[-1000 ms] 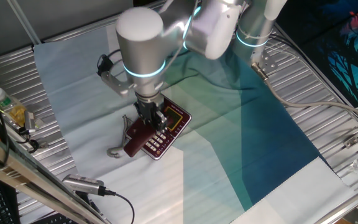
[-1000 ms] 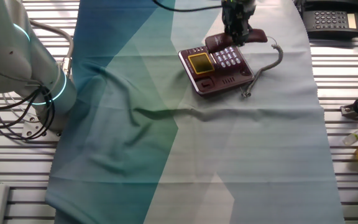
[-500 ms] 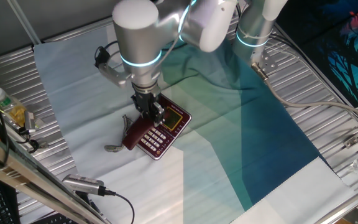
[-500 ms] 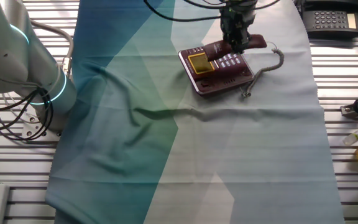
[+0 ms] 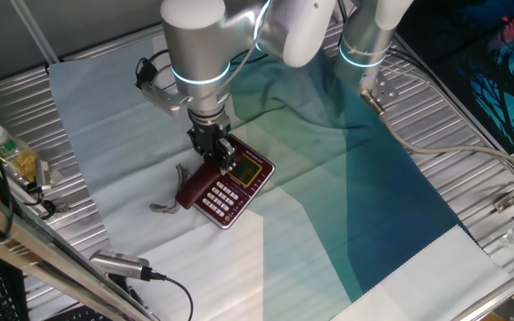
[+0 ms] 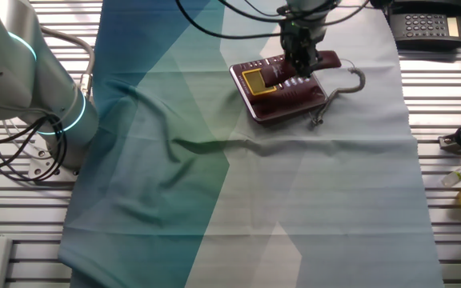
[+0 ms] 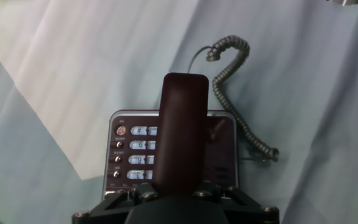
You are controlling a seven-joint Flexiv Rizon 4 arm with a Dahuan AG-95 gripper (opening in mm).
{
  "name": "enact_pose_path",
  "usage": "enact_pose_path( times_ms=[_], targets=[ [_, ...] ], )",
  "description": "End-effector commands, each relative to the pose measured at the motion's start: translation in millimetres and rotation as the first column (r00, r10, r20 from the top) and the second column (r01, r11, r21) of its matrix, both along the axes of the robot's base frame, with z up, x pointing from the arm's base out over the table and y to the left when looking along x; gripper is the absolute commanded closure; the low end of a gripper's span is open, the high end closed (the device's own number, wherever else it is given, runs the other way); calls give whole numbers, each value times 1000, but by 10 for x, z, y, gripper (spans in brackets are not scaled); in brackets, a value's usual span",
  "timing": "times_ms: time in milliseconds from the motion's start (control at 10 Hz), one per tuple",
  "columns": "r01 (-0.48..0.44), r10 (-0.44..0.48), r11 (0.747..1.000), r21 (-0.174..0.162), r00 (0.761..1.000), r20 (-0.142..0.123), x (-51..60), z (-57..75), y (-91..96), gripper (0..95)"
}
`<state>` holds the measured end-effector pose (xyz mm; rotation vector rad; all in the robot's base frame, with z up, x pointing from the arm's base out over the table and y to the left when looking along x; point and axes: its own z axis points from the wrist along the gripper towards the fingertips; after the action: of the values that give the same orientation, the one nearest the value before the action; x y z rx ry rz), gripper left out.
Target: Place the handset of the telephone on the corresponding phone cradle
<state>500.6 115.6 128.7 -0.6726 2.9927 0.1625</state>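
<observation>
Glossy maroon plastic handset (image 7: 182, 134), matching plastic telephone (image 5: 226, 185), matt creased cloth (image 6: 294, 208), ribbed metal table (image 5: 418, 98)

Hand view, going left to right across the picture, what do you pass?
White buttons of the telephone → the handset held in the gripper → the grey coiled cord.

The desk (image 5: 78, 107) is overlooked obliquely from opposite sides by two distant fixed views, both sharing the telephone (image 5: 226, 187), which is seen closely straight down from the hand view.
</observation>
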Motion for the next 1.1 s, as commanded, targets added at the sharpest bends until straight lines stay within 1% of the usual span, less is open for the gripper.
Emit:
enact_pose_path(
  times_ms=[100,200,500,600,1100],
  targets=[
    [-6,6,1000,-1,1000,-1,-8,8,-18,950],
    [-11,11,1000,-4,1000,-5,-6,12,-24,950],
    [-28,27,1000,-14,999,-43,-15,4,-48,950],
    [-32,31,999,-17,998,-51,-25,-9,-61,950],
    [-43,42,999,-25,998,-53,-103,-70,-165,950]
  ],
)
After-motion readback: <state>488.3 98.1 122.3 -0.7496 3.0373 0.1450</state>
